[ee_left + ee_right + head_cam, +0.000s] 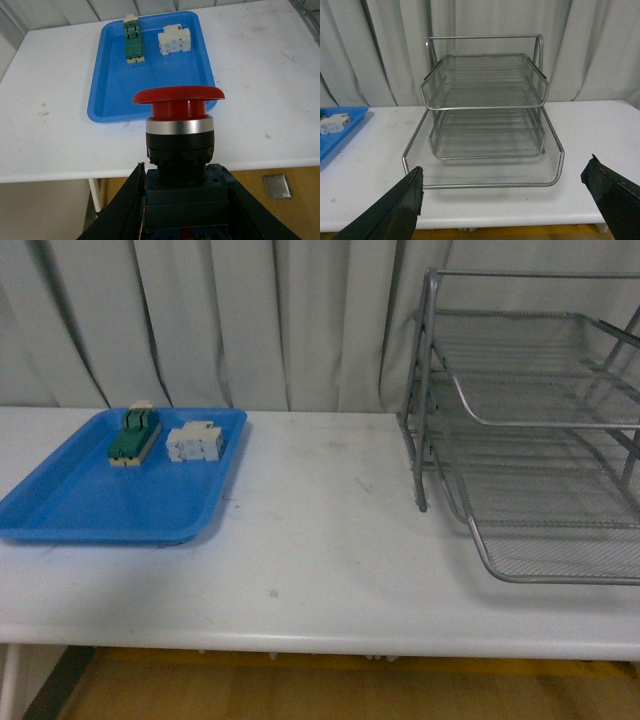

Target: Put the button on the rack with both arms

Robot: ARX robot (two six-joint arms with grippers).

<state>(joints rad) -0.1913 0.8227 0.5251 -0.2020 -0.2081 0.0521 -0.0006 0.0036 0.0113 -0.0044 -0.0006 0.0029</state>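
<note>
— While the left gripper (185,200) pinches the button (178,145) by its boxy body, held up at the table's (260,75) near side, how will it handle?
— Light, rigid, probably top-heavy under that red cap, so the body grip suits it. No readable writing. Meanwhile the right gripper (502,172) is spread wide before the rack (485,107).

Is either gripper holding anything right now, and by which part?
The left gripper holds the red-capped push-button switch by its dark blue boxy base. The right gripper, open before the silver wire-mesh rack, holds nothing.
</note>
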